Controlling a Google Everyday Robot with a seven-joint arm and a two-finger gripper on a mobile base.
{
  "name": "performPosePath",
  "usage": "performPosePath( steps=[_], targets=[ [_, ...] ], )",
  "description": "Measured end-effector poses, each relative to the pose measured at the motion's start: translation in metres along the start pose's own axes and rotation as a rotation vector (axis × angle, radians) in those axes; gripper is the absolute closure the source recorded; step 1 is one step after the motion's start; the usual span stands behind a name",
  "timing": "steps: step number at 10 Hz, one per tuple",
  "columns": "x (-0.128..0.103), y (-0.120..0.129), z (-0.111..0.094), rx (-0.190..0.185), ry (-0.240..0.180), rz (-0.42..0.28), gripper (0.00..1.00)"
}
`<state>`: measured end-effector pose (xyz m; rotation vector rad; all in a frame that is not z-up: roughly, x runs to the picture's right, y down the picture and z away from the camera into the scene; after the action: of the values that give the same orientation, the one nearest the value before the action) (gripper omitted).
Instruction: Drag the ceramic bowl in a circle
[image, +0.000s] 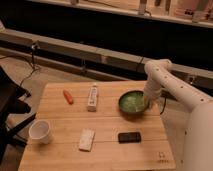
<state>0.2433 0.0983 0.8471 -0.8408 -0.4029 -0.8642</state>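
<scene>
The ceramic bowl (132, 102) is round, green inside with a dark rim, and sits near the right edge of the wooden table (100, 150). My gripper (148, 101) comes down from the white arm and sits at the bowl's right rim, touching it. The small white cup (40, 131) stands at the table's front left, far from the gripper.
An orange carrot-like piece (67, 96) and a white bottle (92, 96) lie at the back left of the table. A white bar (87, 139) and a black phone (129, 136) lie near the front. A dark chair (10, 107) stands at the left.
</scene>
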Motion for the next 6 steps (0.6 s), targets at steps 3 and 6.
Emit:
performPosePath(
  steps=[3,6],
  targets=[
    [-0.018,-0.024,0.0,-0.007,0.007,-0.079,1.0],
    [-0.043,-0.01,0.009,-0.004,-0.012,-0.11,1.0]
  ],
)
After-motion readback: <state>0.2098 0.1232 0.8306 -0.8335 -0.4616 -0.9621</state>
